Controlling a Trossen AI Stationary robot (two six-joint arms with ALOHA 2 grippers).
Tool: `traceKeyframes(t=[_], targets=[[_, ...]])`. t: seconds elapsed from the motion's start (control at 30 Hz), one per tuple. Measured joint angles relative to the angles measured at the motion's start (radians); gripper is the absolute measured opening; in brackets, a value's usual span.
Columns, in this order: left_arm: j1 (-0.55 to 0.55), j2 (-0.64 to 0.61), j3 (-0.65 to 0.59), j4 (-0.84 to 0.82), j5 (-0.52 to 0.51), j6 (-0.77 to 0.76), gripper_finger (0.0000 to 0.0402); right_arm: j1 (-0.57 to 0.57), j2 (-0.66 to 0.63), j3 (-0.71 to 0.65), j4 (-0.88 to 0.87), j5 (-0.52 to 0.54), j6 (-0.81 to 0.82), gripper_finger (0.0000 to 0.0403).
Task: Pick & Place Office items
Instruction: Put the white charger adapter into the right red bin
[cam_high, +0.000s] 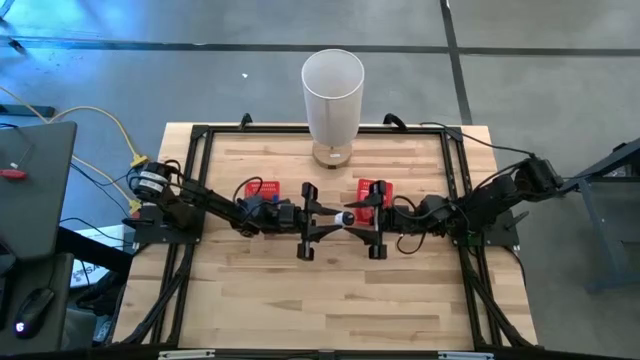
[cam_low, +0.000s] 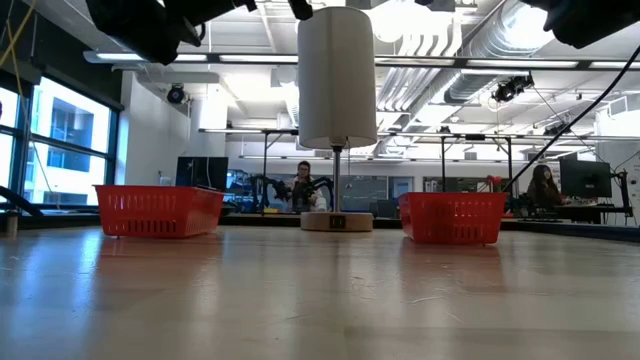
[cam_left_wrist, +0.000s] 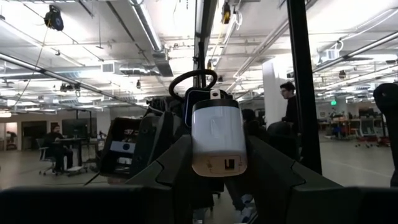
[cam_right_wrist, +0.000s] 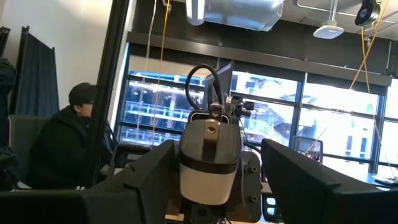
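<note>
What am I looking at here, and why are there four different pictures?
It is a robot with two dark arms at a wooden table. One picture looks straight down, one looks level across the tabletop, and two come from cameras on the arms' wrists. On the table stand two red baskets and a tall white cylinder on a foot. The arms meet in mid-air above the middle. The left end effector pinches a small white item with a black end. The right end effector faces it, fingers open on either side, apparently not gripping.
</note>
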Motion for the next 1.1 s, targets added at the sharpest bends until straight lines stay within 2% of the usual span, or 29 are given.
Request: traceKeyframes(t=[0.3,0.8,1.1], targets=[[0.015,0.001,0.001,-0.023,0.001,-0.016,0.0118,0.0,0.0,0.0,0.0,0.0,-0.001,0.0223],[0.033,0.001,0.001,-0.019,0.006,-0.033,0.0118,-0.033,0.0,0.0,-0.005,-0.056,0.016,0.0138],[0.035,0.001,0.0,-0.022,0.008,-0.023,0.0118,-0.034,0.0,0.0,-0.027,-0.048,0.014,0.0129]])
